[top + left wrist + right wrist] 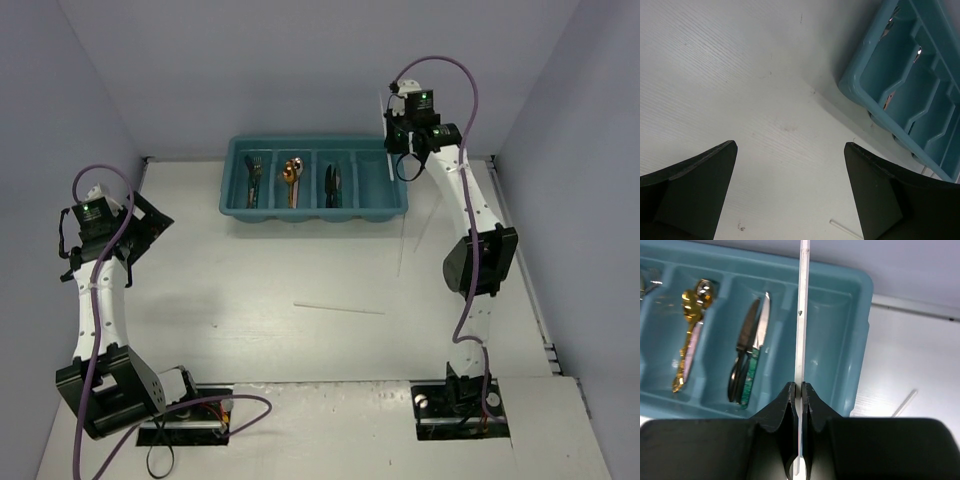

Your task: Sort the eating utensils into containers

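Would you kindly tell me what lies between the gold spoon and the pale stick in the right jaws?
Dark knives, in their own compartment of the tray, lie between the gold spoon and the stick; the right wrist view shows it.

White table (250, 280) between pale lilac walls (300, 70).

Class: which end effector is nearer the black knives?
Right. The right end effector is over the tray's right end, near the knives; the left end effector, beyond its left end.
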